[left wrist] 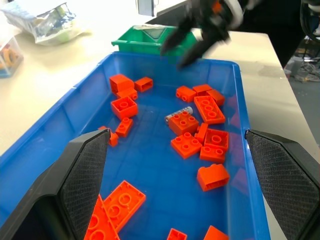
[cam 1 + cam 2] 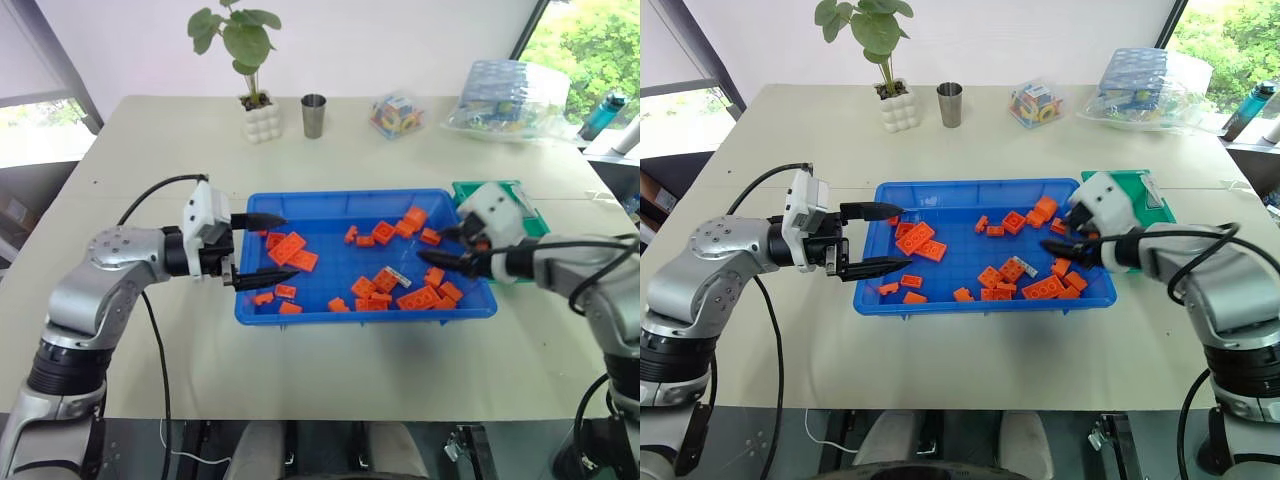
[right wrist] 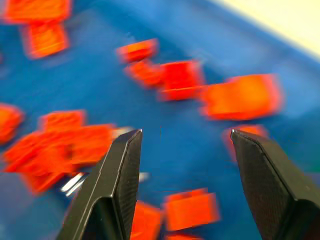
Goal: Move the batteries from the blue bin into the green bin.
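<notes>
A silver-grey battery [image 2: 398,276] lies among orange bricks right of the blue bin's [image 2: 360,312] middle, one end against a brick; the left wrist view shows this battery [image 1: 178,113] too. My left gripper [image 2: 272,248] hangs open over the bin's left end, pointing right, nothing between its fingers. My right gripper [image 2: 435,245] is open and empty over the bin's right end, tilted down to the left, above bricks and a short way right of the battery. The green bin [image 2: 1140,190] sits just past the blue bin's far right corner, partly hidden behind the right hand.
Orange bricks [image 2: 290,248] are scattered across the blue bin. At the table's far side stand a potted plant [image 2: 258,110], a metal cup [image 2: 313,115], a clear box of toys [image 2: 396,115] and a plastic bag [image 2: 510,100]. A bottle [image 2: 603,115] stands beyond the right edge.
</notes>
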Tool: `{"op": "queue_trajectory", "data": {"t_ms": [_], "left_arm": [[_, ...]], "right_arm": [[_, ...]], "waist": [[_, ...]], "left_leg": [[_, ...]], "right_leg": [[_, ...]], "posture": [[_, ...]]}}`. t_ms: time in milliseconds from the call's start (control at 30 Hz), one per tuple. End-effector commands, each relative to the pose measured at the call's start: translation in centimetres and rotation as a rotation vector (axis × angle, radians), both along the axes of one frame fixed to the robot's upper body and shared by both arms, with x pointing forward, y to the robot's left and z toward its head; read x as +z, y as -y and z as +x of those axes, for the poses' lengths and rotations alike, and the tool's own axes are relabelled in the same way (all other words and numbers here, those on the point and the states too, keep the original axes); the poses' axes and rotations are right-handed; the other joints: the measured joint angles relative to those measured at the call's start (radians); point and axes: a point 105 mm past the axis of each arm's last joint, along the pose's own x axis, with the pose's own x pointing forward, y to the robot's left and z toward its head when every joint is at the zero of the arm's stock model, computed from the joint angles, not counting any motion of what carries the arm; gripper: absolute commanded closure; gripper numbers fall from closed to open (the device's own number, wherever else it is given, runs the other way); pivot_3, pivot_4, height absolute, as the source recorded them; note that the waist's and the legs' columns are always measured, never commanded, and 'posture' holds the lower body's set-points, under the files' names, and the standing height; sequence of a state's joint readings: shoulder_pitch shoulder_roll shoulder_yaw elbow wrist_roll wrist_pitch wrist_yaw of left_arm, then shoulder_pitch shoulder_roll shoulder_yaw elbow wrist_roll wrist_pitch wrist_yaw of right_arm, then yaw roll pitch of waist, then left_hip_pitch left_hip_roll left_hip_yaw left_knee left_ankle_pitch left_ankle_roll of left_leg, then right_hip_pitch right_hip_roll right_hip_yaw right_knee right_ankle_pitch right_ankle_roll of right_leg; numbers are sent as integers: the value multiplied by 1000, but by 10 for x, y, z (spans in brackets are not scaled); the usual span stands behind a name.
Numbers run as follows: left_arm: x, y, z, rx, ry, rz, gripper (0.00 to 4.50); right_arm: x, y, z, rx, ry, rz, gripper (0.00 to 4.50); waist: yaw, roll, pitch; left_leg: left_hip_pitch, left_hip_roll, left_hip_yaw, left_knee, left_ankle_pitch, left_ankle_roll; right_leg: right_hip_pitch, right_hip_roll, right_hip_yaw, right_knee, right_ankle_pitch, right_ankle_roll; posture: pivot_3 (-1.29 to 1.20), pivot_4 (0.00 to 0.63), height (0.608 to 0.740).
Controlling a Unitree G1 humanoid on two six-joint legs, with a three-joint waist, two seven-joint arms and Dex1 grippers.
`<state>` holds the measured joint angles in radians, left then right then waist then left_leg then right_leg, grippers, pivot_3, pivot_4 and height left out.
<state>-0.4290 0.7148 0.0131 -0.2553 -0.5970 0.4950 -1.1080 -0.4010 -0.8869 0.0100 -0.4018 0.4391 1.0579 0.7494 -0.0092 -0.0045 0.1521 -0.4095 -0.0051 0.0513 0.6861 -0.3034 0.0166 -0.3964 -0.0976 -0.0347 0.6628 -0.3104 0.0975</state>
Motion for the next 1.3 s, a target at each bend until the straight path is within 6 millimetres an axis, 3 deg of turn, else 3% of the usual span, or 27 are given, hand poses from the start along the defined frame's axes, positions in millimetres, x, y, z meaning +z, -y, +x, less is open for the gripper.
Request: {"op": "queue_trajectory", "data": {"t_ms": [33, 200, 533, 633, 767, 833, 933, 1033, 1133, 1167, 1300], "left_arm": [[8, 2, 0, -6, 45, 2, 0], [8, 1, 0, 7, 53, 1, 0], [10, 0, -2, 23, 62, -2, 0], [10, 0, -2, 27, 63, -3, 0], [10, -1, -2, 30, 63, -4, 0], [10, -1, -2, 31, 62, -5, 0], [9, 0, -1, 32, 59, -8, 0], [8, 0, -1, 32, 57, -11, 0], [7, 0, -2, 29, 54, -12, 0], [7, 0, -2, 29, 54, -11, 0], [5, 1, 0, 25, 55, -4, 0]], "right_arm": [[-6, -5, -3, 72, -3, -52, 1609], [-26, -8, 2, 111, -32, -94, 1609], [-38, -21, 16, 176, -26, -141, 1609], [-38, -21, 17, 180, -23, -139, 2454], [-31, -22, 18, 175, -7, -116, 4259], [-22, -20, 21, 135, 24, -84, 4426], [-1, -2, 41, -52, 130, -16, 4426], [20, 15, 47, -173, 186, 77, 4426], [51, 49, 50, -330, 252, 156, 4426], [55, 56, 50, -361, 260, 166, 4426], [73, 114, 47, -579, 315, 124, 4426]], "waist": [[-2, 0, 0], [-2, 0, 0], [-2, 0, 0], [0, 0, 0], [-1, 0, 0], [-2, 0, 0], [-2, 0, 0], [0, 0, 0], [1, 0, 0], [0, 0, 0], [2, 0, 0]], "left_leg": [[0, 0, 0, 0, 0, 0], [0, 0, 0, 0, 0, 0], [0, 0, 0, 0, 0, 0], [0, 0, 0, 1, 0, 0], [0, 0, 0, 1, 0, 0], [0, 0, 0, 1, 0, 0], [0, 0, 0, 1, 0, -1], [0, 0, 0, 1, 0, -1], [0, 0, 0, 1, 0, -1], [0, 0, 0, 1, 0, -1], [0, 0, 0, 1, 0, -1]], "right_leg": [[0, 0, 0, 0, 0, 0], [0, 0, 0, 0, 0, 0], [0, 0, 0, 0, 0, 0], [0, 0, 0, 0, 0, 0], [0, 0, 0, 0, 0, 0], [0, 0, 0, 0, 0, 0], [0, 0, 0, 0, 0, 0], [0, 0, -1, 1, 0, 0], [0, 0, -1, 0, 0, 0], [0, 0, -1, 1, 0, 0], [0, 0, -1, 1, 0, 0]], "posture": [[0, 150, 716], [0, 150, 716], [0, 150, 716], [0, 150, 716], [0, 150, 716], [0, 150, 716], [0, 150, 716], [0, 150, 716], [0, 150, 716], [0, 150, 716], [0, 150, 716]]}}
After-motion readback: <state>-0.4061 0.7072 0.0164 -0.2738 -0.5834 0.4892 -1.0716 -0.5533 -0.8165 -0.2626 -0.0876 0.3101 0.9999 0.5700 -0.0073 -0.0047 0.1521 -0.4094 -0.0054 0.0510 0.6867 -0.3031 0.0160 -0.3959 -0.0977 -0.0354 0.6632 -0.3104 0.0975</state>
